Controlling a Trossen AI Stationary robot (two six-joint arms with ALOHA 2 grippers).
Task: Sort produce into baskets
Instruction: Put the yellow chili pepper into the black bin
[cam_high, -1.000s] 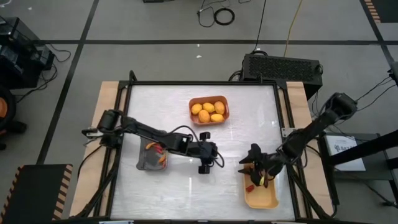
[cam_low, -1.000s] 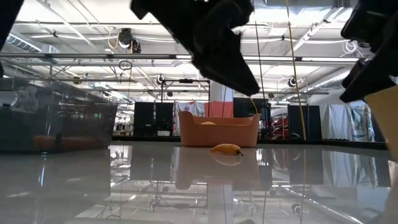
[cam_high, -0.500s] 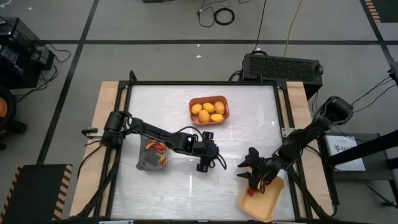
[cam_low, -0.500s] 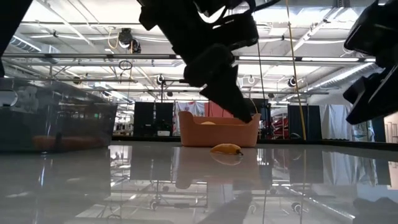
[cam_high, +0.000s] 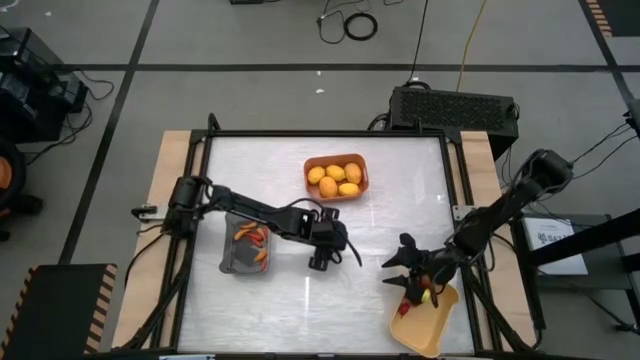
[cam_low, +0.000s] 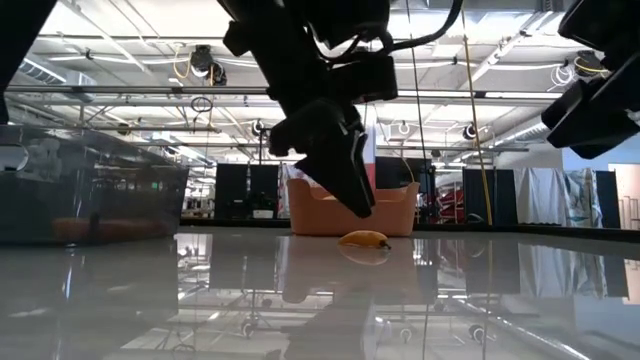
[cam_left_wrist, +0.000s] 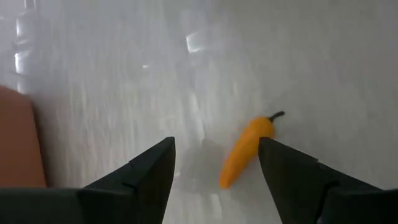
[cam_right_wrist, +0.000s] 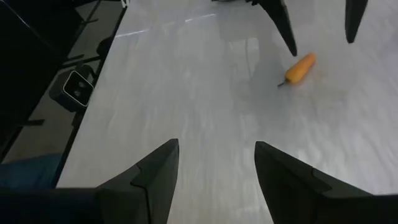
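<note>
Left gripper (cam_high: 322, 255) mid-bench, fingers spread above an orange chili (cam_left_wrist: 245, 151) lying loose. Right gripper (cam_high: 405, 272) also spread, empty, over the yellow basket (cam_high: 432, 325) near the bench's right front corner, seemingly tilted.

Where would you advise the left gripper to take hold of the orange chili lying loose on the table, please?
Probably across the orange chili's thicker middle, coming down from above: it lies flat, tapering away from a thin dark stem. The left gripper is open over it already, fingers either side of its tapered end.

Around my table (cam_high: 300, 300) I see grey floor (cam_high: 250, 40) with dark lines, and ceiling lights (cam_low: 130, 45) overhead.
</note>
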